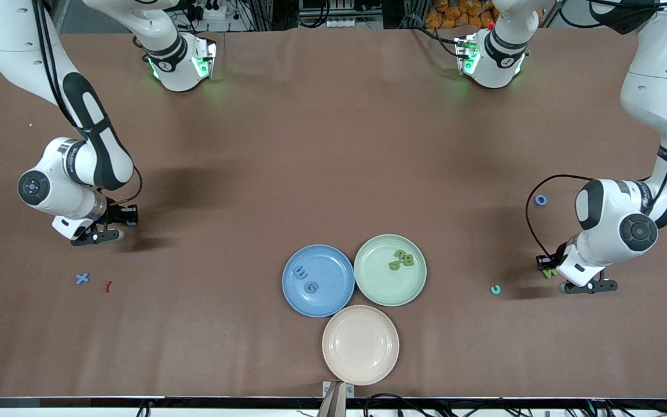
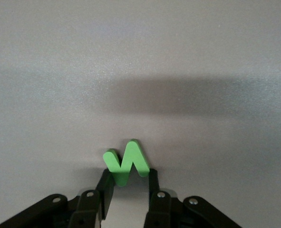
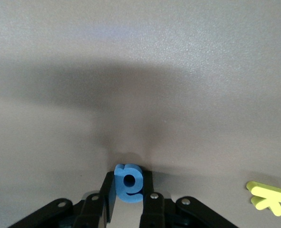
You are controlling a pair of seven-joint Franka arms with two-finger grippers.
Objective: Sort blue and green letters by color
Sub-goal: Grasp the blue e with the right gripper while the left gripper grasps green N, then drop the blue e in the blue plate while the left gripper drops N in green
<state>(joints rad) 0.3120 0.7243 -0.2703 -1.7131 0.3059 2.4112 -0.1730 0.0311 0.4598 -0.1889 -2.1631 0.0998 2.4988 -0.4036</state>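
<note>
Both arms are loaded here. The left claw (image 2: 127, 186) is clamped on a green zigzag letter (image 2: 126, 161) low over the worktop (image 1: 333, 145) at the left arm's end, and the right claw (image 3: 128, 192) is pinching a blue letter (image 3: 129, 182) low over the right arm's end. The relation that matters is where the plates sit from each claw — in the front view, the green plate (image 1: 368, 284), already holding green letters (image 1: 401, 260), is roughly at 9 o'clock from the left claw, while the blue plate (image 1: 296, 295) with its two blue letters (image 1: 305, 278) is about 4 o'clock from the right claw. Each arm is the nearer one to its matching plate, so probably no crossing is needed. Still loose on the worktop: a blue ring (image 1: 541, 200), a teal piece (image 1: 495, 289), a blue X (image 1: 82, 278) — plus a dark red letter (image 1: 106, 285) and a yellow one (image 3: 268, 197). The pink plate (image 1: 333, 359) holds nothing.
</note>
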